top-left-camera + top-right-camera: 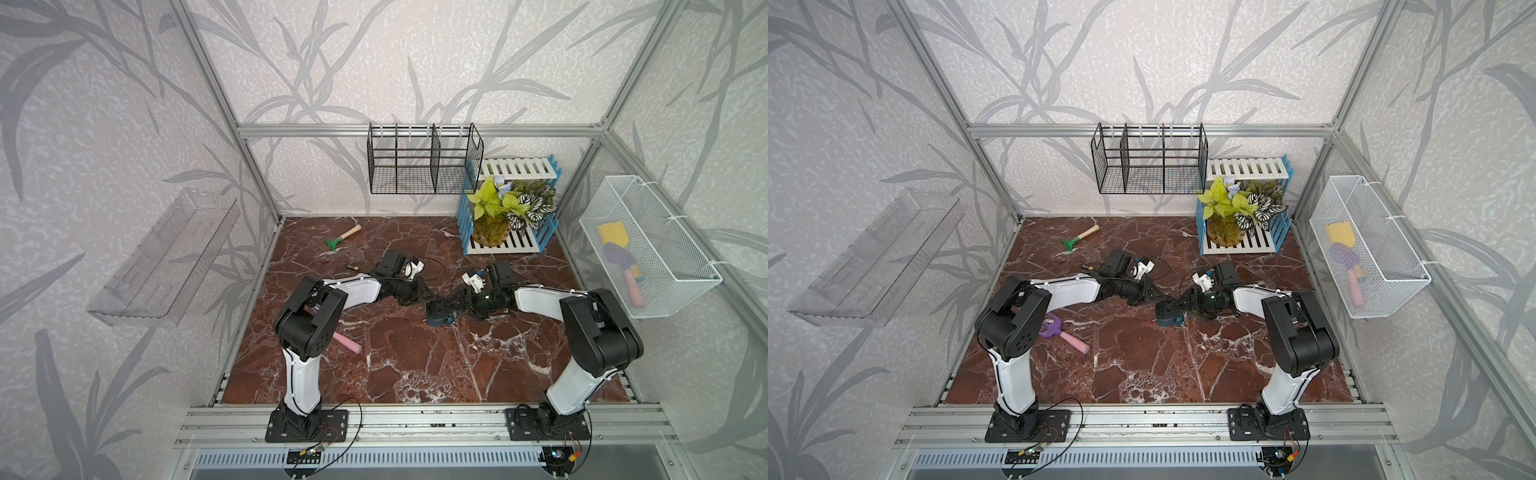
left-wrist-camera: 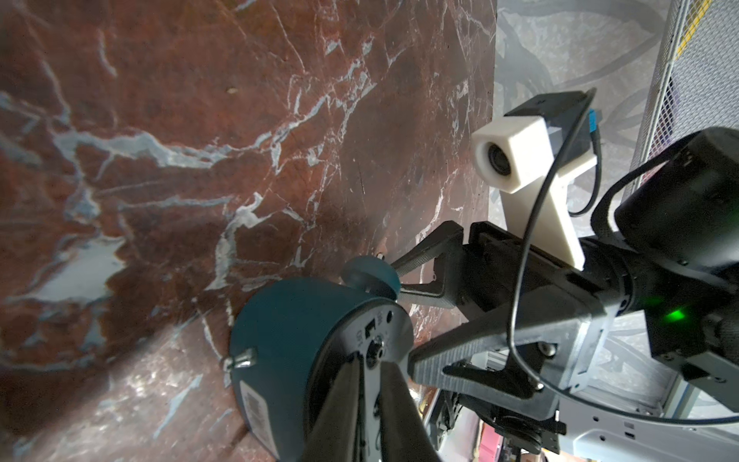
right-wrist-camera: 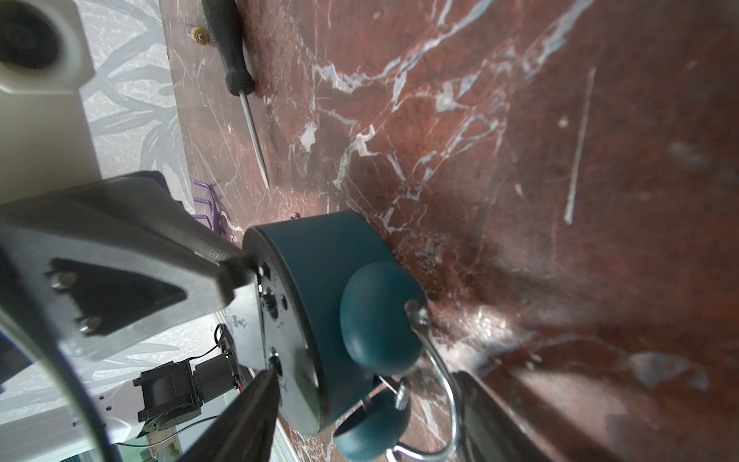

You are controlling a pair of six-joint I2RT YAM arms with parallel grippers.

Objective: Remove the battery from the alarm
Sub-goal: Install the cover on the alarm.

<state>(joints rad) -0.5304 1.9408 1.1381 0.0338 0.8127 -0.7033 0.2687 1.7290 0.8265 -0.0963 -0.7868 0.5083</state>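
Centre of the table in both top views: dark-teal alarm (image 1: 444, 321) (image 1: 1173, 320), tipped over, round black back turned up. Twin bells, chrome handle and a barcode sticker on the rim, plain in the wrist views. Up and to the left in both top views, well apart: battery (image 1: 353, 267) (image 1: 1086, 266), tiny dark cylinder, gold-orange end, flat on the table.

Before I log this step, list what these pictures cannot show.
- alarm dial: faces away in every view.
- alarm back: left gripper fingers partly cover it, left wrist view; oblique in right wrist view.
- battery: tiny in top views; only gold end clear, right wrist view.
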